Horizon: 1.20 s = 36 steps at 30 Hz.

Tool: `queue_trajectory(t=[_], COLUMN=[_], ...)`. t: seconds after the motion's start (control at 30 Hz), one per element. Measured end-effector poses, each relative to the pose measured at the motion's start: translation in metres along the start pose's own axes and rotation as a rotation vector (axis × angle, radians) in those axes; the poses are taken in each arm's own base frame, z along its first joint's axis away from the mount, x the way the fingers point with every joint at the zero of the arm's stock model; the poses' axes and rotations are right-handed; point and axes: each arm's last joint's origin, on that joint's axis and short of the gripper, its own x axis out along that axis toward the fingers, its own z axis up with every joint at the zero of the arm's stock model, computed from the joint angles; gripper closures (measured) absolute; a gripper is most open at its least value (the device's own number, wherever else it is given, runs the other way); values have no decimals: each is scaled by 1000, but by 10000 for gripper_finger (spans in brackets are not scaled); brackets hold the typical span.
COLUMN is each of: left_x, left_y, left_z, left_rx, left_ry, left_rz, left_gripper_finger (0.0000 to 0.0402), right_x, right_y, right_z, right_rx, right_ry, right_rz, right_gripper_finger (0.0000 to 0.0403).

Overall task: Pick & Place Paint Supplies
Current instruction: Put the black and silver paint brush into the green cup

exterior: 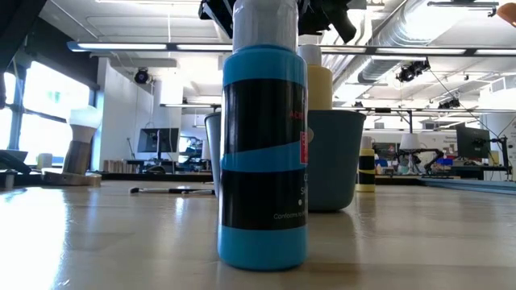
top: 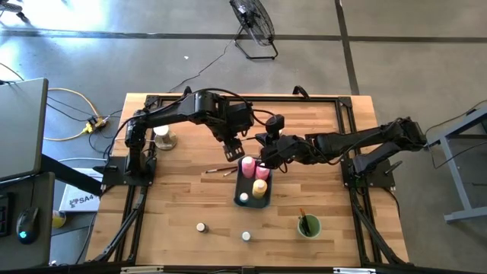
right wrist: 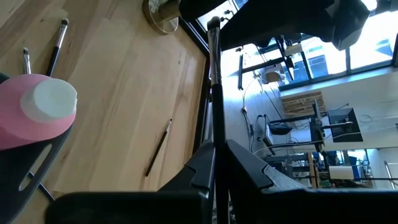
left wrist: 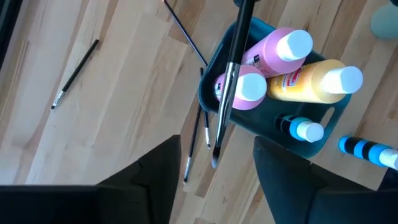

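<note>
My right gripper [top: 266,157] [right wrist: 216,155] is shut on a thin dark-handled paintbrush [left wrist: 231,68] above the blue-grey tray [top: 240,187]. The brush's bristle end [left wrist: 214,160] lies between the spread fingers of my left gripper [top: 233,150] [left wrist: 217,180], which is open and touches nothing. Two pink bottles [left wrist: 283,50] [left wrist: 245,90], a yellow bottle [left wrist: 311,84] and a small white-capped bottle [left wrist: 305,129] stand in the tray. Loose brushes [left wrist: 74,71] [left wrist: 198,134] lie on the wood left of the tray. My right gripper pinches the paintbrush's handle [right wrist: 214,134] between its two fingers. The fingers come from the table's right, slanting down, and the brush sticks out ahead along them. It is lifted clear near the tray's back end, its far end [right wrist: 212,26] reaching to my left gripper.
A blue bottle with a black label [exterior: 262,153] stands close to the low camera. Two small jars [top: 201,227] [top: 246,237] sit near the front edge. A green cup [top: 308,225] holding a brush stands at the front right, and a pale stand [top: 163,137] at the far left.
</note>
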Motion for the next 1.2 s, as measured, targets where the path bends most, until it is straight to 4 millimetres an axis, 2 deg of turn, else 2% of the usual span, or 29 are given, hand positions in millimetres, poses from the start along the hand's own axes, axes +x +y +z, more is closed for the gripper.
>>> queue_trajectory(t=[0.5, 0.77, 0.93, 1.07, 1.2], left_x=[0, -4, -29, -53, -72], left_y=[0, -2, 7, 12, 14], left_z=[1, 10, -1, -10, -19], left_rx=[0, -2, -12, -32, -42], left_ry=[-5, -129, -203, -289, -360], left_rz=[-1, -3, 126, 153, 191], left_gripper_finger=[201, 201, 201, 201, 201], right_x=[0, 0, -2, -7, -22], right_y=[0, 0, 1, -1, -14], right_z=[0, -1, -7, -10, -13], right_rx=[-1, 9, 36, 81, 202], right_ry=[1, 29, 99, 116, 82], right_rz=[1, -16, -33, -28, -58], right_gripper_finger=[382, 382, 383, 391, 392])
